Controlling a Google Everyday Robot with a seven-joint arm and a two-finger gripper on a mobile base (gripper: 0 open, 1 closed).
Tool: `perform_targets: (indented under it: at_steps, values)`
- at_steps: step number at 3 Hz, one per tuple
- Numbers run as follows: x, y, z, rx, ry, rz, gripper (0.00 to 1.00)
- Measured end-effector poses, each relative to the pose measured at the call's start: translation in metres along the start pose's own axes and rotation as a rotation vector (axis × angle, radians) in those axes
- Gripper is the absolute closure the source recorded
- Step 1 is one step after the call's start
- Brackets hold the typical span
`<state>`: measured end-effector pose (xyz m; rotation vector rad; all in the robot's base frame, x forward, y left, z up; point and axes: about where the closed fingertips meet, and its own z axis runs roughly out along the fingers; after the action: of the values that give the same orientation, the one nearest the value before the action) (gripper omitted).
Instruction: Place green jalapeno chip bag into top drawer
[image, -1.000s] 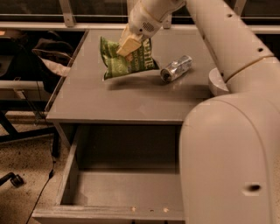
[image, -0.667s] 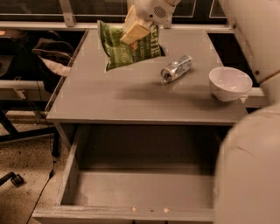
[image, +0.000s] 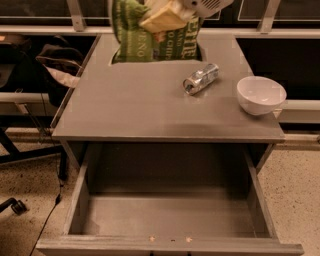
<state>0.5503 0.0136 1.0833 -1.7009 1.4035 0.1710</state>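
Tool at top edge of view, clenched on green jalapeno chip bag; bag hanging over far end of worktop. Crushed silver can on its side just right of bag, white bowl nr right edge, apart from can. Top drawer pulled open below worktop front, well apart from bag. White lettering on bag only partly legible: "ENO", "CHIP" frags. Chair caster on floor, btm left.

Office or lab setting: grey table with open top drawer, speckled floor, chair caster, loose cable. Gripper at top edge, above the table's rear, clamps the green jalapeno chip bag.
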Motion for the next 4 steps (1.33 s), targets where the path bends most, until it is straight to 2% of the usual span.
perform_targets:
  at_steps: [1, 2, 3, 4]
  values:
    - [-0.027, 0.032, -0.027, 0.135, 0.031, 0.039, 1.0]
    - [-0.008, 0.058, -0.044, 0.287, 0.125, 0.184, 1.0]
    - [0.038, 0.079, -0.034, 0.412, 0.244, 0.282, 1.0]
    - [0.07, 0.092, -0.02, 0.467, 0.302, 0.3, 1.0]
